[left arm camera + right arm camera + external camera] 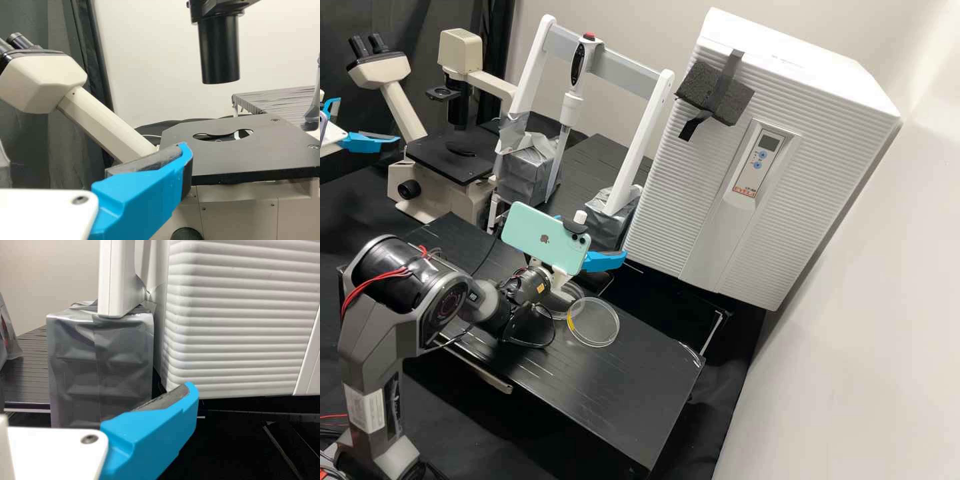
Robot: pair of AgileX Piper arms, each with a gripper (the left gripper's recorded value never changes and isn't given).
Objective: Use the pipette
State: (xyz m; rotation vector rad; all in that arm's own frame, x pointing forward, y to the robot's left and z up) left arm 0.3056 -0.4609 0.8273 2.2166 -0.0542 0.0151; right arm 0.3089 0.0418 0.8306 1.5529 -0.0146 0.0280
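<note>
The pipette (575, 72), grey with a red button on top, hangs upright from a white frame stand (633, 157) at the back of the bench. My right gripper (597, 250) is low over the black platform (613, 387), near the stand's right foot and well below the pipette. It is open, and one blue finger (155, 432) shows a bare pad with nothing held. My left gripper (350, 123) is at the far left beside the microscope (433, 167), open, with one blue finger (150, 192) next to the microscope stage (250, 150).
Two clear petri dishes lie on the platform, one (593, 321) in the open, one (563, 293) under the right wrist. A mint phone (545, 237) rides on that wrist. Tape-wrapped blocks (100, 370) hold the stand's feet. A white ribbed cabinet (773, 153) stands at the right.
</note>
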